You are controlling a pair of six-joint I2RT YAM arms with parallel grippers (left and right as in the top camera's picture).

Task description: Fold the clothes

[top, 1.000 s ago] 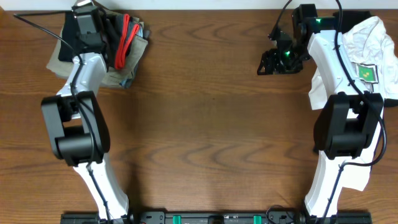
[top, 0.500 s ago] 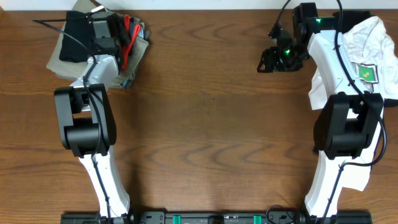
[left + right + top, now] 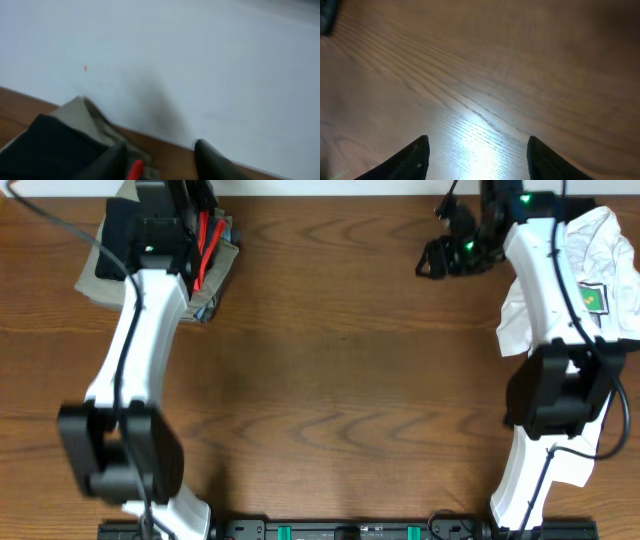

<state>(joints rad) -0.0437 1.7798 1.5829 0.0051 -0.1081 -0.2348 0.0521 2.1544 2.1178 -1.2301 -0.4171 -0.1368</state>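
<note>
The black trousers [image 3: 113, 250] lie folded at the table's far left corner, their red-orange stripes [image 3: 206, 240] showing beside my left arm. The left wrist view is blurred and shows the black cloth [image 3: 45, 150] and a red stripe [image 3: 135, 170] low in the picture. My left gripper [image 3: 185, 195] is over the pile's far edge, and in the left wrist view it [image 3: 160, 165] is open and holds nothing. My right gripper [image 3: 440, 255] hovers over bare wood at the far right. In the right wrist view it [image 3: 477, 160] is open and empty.
The black trousers rest on khaki-beige trousers [image 3: 207, 298], whose corner shows in the left wrist view [image 3: 80, 107]. A white T-shirt with a print [image 3: 590, 265] is heaped at the far right, under my right arm. A white wall [image 3: 200, 60] stands behind the table's back edge.
My left arm has stretched out and its gripper has moved toward the table's back edge over the pile. My right gripper has shifted slightly toward the back edge.
</note>
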